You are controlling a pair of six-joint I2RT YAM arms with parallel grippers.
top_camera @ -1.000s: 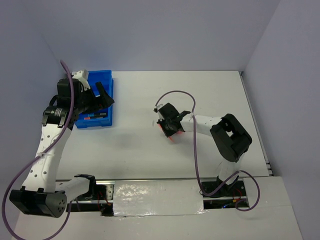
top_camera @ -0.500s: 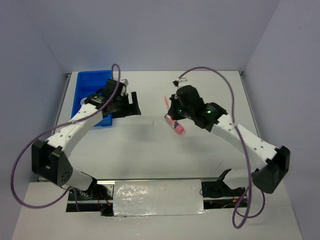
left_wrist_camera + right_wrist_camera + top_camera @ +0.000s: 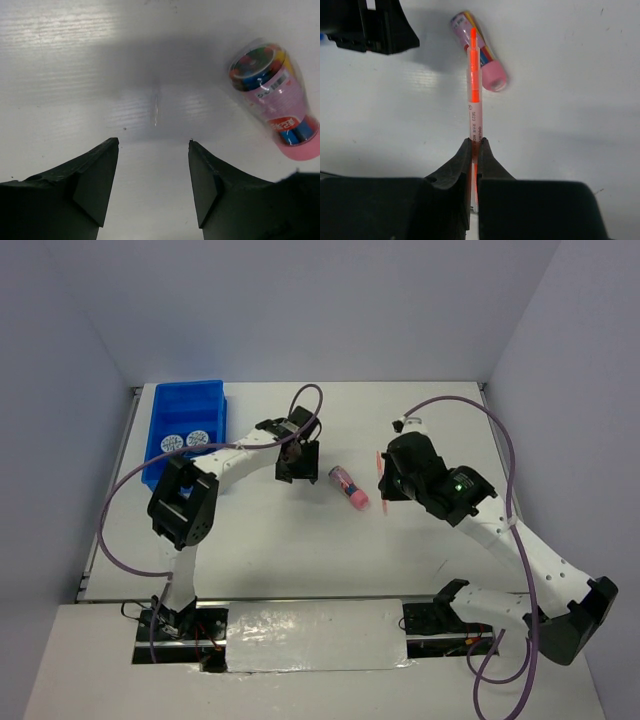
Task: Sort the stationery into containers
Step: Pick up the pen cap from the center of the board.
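A pink-capped tube (image 3: pixel 350 486) of coloured items lies on the white table, also seen as the tube (image 3: pixel 275 95) in the left wrist view. My left gripper (image 3: pixel 297 462) hovers just left of it, open, with only bare table between its fingers (image 3: pixel 95 180). My right gripper (image 3: pixel 388 480) sits right of the tube, shut on a thin orange stick (image 3: pixel 474 75) that points over the tube (image 3: pixel 479 50). The blue tray (image 3: pixel 207 392) stands at the far left and holds two round blue-white discs (image 3: pixel 171 441).
Grey walls close in the table on the left, back and right. Purple cables loop from both arms over the table. The left gripper's black body (image 3: pixel 370 25) shows in the top left corner of the right wrist view.
My left gripper has swung from over the blue tray to the table's middle, beside the tube, its jaws narrowing a little. My right gripper has carried the orange stick rightwards, off the tube.
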